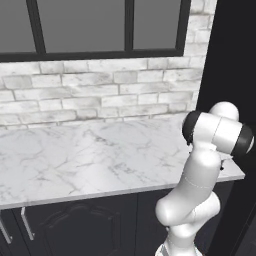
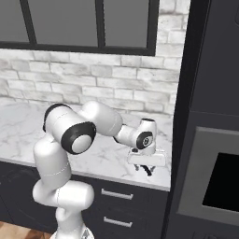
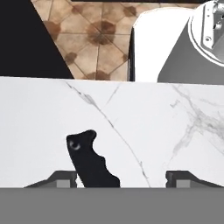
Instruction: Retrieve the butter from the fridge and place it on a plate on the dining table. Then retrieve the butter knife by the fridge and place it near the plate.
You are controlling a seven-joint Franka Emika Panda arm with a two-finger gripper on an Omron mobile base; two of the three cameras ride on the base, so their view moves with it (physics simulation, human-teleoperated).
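1. Hovering low over the marble tabletop [image 2: 93, 161] beside the tall dark cabinet, the hand [image 2: 148, 169] points down at the butter knife [image 3: 91, 159].
2. In the hand view, the knife's black handle lies flat on the stone between the two fingertips [image 3: 59, 178], nearer the left one (the blade end runs out of sight at the bottom).
3. Its long axis slants slightly across the gap.
4. The jaws stand apart with nothing held.
5. The likely next step is closing across the handle's width.
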